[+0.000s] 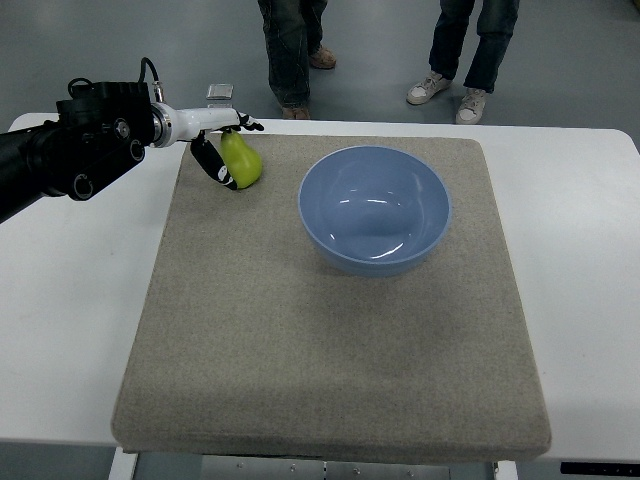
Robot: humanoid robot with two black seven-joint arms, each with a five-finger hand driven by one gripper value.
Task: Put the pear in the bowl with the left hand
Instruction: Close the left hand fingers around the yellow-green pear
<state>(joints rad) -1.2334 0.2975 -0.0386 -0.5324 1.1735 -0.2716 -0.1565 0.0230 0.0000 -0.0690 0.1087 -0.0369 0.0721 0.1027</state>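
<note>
Left hand on the pear, bowl waiting

From the top view you see the left hand (222,140) with its fingers (208,160) still open at the green pear (243,160) at the grey mat's (330,340) far-left corner, near the blue bowl (375,210), on the white desk (70,300)

A white table (590,260) fills most of the view, its far edge running across the upper part of the picture and its near edge low down. A grey-beige felt mat (330,350) lies on the middle of it, roughly square with rounded corners. Beyond the table the floor (120,50) is smooth grey, evenly lit, with a soft sheen. Two people stand there just past the far edge, shown only as jeans-clad legs (292,50) and shoes; one wears pale sneakers (447,97).
</note>
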